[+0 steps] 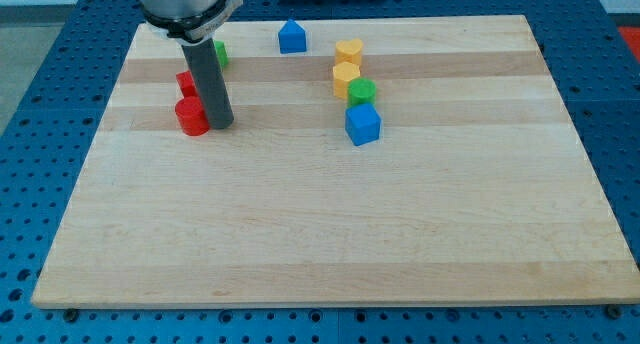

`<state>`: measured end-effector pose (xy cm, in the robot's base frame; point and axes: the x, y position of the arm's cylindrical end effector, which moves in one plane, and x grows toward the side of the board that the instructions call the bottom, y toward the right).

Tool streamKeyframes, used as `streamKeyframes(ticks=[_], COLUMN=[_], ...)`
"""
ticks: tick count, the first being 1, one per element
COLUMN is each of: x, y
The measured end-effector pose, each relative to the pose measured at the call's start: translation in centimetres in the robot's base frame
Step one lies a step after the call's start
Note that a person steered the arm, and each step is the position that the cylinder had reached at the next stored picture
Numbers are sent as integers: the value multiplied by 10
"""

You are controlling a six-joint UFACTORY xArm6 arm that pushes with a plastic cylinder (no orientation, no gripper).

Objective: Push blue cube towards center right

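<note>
The blue cube [363,124] lies on the wooden board [330,224], a little above and right of the board's middle. A green cylinder [362,92] touches its top side. My tip [219,122] is far to the cube's left, at about the same height in the view, touching the right side of a red cylinder [191,116]. The dark rod rises from the tip to the arm's head at the view's top left.
A second red block [186,83] sits just above the red cylinder, partly hidden by the rod. A green block [220,53] peeks out behind the rod. A blue house-shaped block [292,36] lies near the top edge. Two yellow blocks [349,52] [346,78] stand above the green cylinder.
</note>
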<state>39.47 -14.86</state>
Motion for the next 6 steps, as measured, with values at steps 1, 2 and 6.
streamKeyframes(ticks=[1,2,6], x=[0,3,-46], y=[-2,39,270])
